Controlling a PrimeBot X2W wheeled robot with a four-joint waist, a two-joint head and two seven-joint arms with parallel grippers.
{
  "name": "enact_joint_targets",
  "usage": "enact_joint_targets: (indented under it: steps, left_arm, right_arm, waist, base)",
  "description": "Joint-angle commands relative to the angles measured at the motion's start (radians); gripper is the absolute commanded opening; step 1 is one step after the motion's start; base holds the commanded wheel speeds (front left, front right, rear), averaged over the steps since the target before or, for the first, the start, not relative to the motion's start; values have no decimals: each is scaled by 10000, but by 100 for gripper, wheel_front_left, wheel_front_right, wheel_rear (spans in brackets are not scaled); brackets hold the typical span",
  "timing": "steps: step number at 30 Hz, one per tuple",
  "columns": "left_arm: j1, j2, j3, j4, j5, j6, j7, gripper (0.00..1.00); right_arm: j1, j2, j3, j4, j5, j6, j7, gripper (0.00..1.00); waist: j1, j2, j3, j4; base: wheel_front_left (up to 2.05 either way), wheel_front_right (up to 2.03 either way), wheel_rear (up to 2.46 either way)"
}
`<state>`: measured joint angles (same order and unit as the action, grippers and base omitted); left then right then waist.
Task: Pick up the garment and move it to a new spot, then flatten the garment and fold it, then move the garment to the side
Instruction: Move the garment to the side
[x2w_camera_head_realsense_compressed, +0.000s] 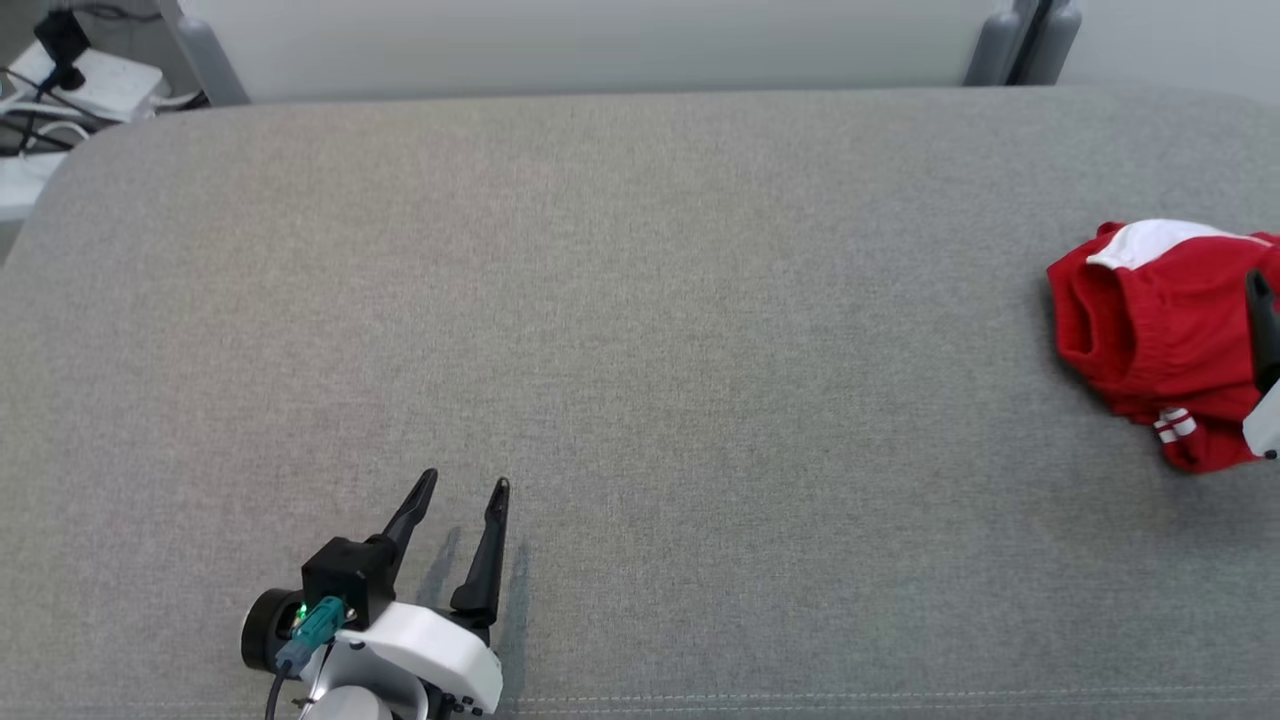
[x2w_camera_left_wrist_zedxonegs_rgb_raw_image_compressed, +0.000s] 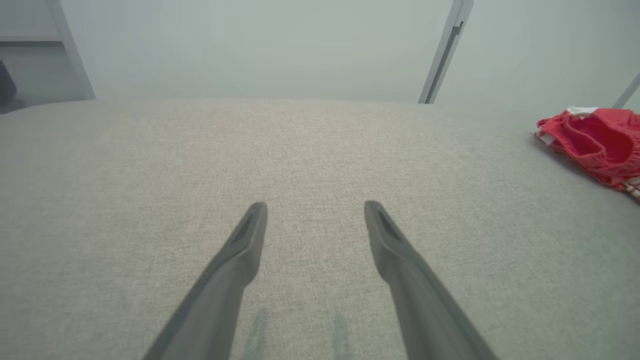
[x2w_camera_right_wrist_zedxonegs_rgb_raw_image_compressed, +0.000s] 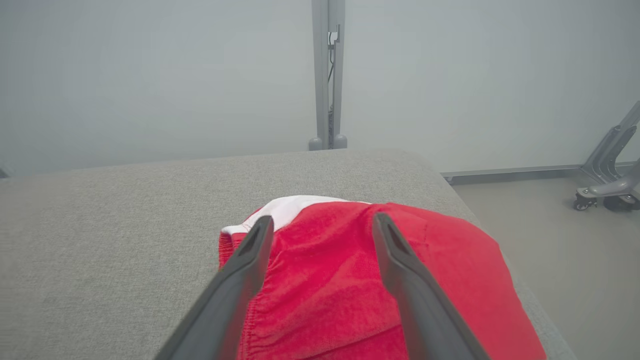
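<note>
Fig.: garment (x2w_camera_head_realsense_compressed: 1150, 330) bunched at table (x2w_camera_head_realsense_compressed: 640, 300) edge; right claw (x2w_camera_right_wrist_zedxonegs_rgb_raw_image_compressed: 322, 220) spread over it w/ nothing gripped (pre-grasp or post-release); left claw (x2w_camera_head_realsense_compressed: 466, 480), well apart from garment, released.

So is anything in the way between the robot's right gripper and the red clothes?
No, nothing visible is in the way. The open right gripper is poised right over the red garment, with nothing between them.

— Where do we see the garment (x2w_camera_head_realsense_compressed: 1150, 320)?
— Crumpled at the right edge of the frame, red with white trim, on the grey counter (x2w_camera_head_realsense_compressed: 700, 300). One dark finger of our right claw (x2w_camera_head_realsense_compressed: 1263, 330) overlaps it.
— And our left claw (x2w_camera_head_realsense_compressed: 466, 479)?
— Lower left, fingers spread over bare counter, well apart from the garment.
</note>
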<state>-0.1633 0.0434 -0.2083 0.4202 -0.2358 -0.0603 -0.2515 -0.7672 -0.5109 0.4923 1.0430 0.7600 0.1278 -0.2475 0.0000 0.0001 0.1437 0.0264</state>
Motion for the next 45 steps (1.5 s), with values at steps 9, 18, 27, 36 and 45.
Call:
enact_joint_targets:
  steps: [9, 18, 27, 36, 45]
  left_arm:
    - [394, 68, 797, -591, 254, 244, -103, 100]
    - [941, 68, 1350, -920, 533, 413, -103, 100]
    - [1214, 68, 1874, -1243, 940, 485, -103, 100]
    - [1347, 68, 2097, -1343, 1105, 485, -103, 100]
    - [1464, 68, 2251, -1491, 1085, 459, -103, 100]
  right_arm:
    - [2029, 324, -2522, -2501, -2202, 29, -142, 100]
    - [3987, 1594, -4452, -4403, -3890, 29, -142, 100]
    - [5174, 2510, -5129, -5928, -4661, 29, 99, 100]
    - [5859, 3005, -5490, -6905, -5130, 29, 394, 100]
    - [6239, 3276, -5406, -7396, -5314, 29, 635, 100]
  waist:
    - [0, -1, -863, -50]
    - [0, -1, -1381, -72]
    - [0, -1, -1543, -40]
    - [0, -1, -1700, 56]
    - [0, -1, -1698, 48]
  base:
    - [0, 0, 0]
    - [0, 0, 0]
    - [0, 0, 0]
    - [0, 0, 0]
    - [0, 0, 0]
